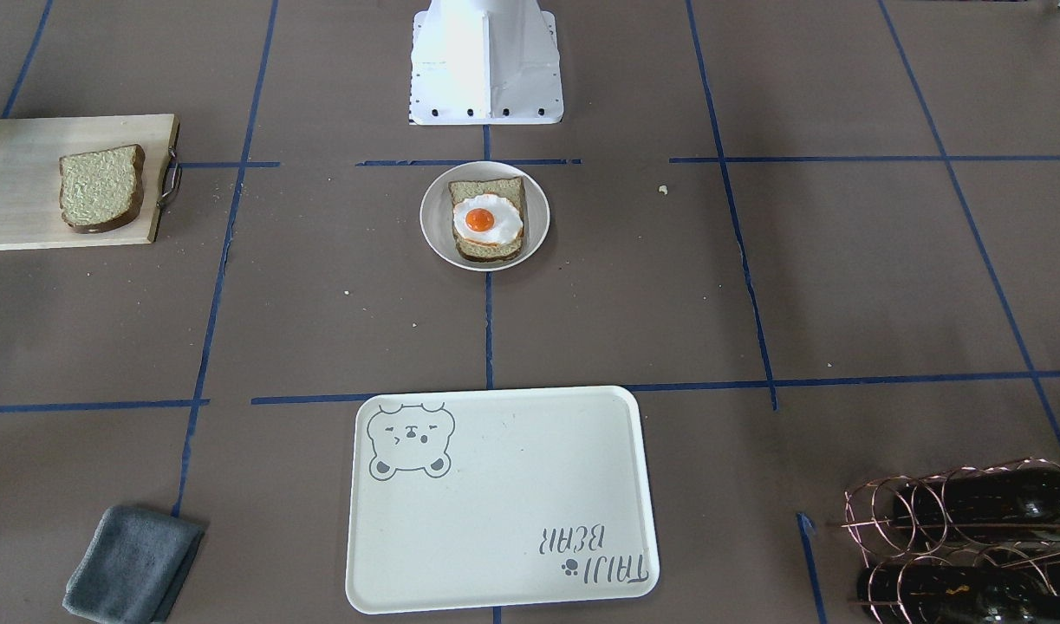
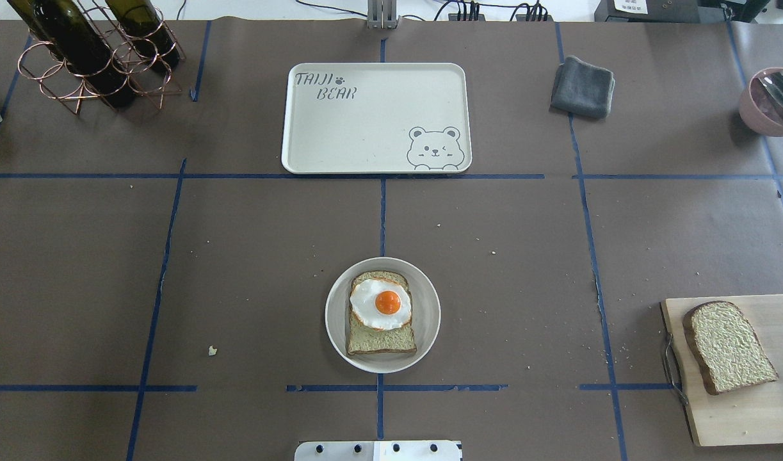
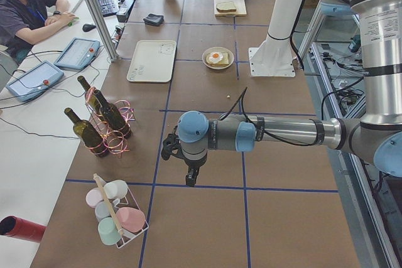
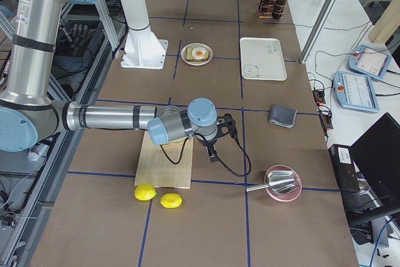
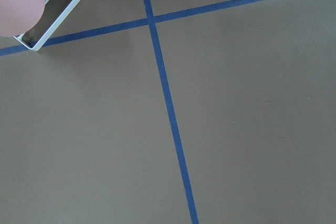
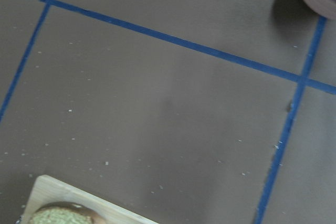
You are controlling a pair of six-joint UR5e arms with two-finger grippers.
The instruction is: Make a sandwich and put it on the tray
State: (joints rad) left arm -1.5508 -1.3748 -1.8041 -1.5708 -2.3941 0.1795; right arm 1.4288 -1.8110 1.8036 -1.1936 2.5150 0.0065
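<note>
One bread slice [image 2: 381,339] lies on a small round white plate [image 2: 429,320] in the middle of the table, with the fried egg [image 2: 381,302] on top of it. The second bread slice [image 2: 730,346] lies on a wooden cutting board [image 2: 737,416] at the right. The cream bear tray [image 2: 365,128] is bare, at the far middle. My left gripper [image 3: 188,177] hangs over bare table far to the left, and it is open. My right gripper [image 4: 214,154] hangs beside the cutting board's far edge, and it is open too.
A copper rack with wine bottles [image 2: 96,57] stands far left. A grey cloth [image 2: 583,86] and a pink bowl with a spoon [image 2: 772,102] are far right. Two lemons [image 4: 145,192] lie past the board. A cup rack [image 3: 116,218] stands near my left gripper.
</note>
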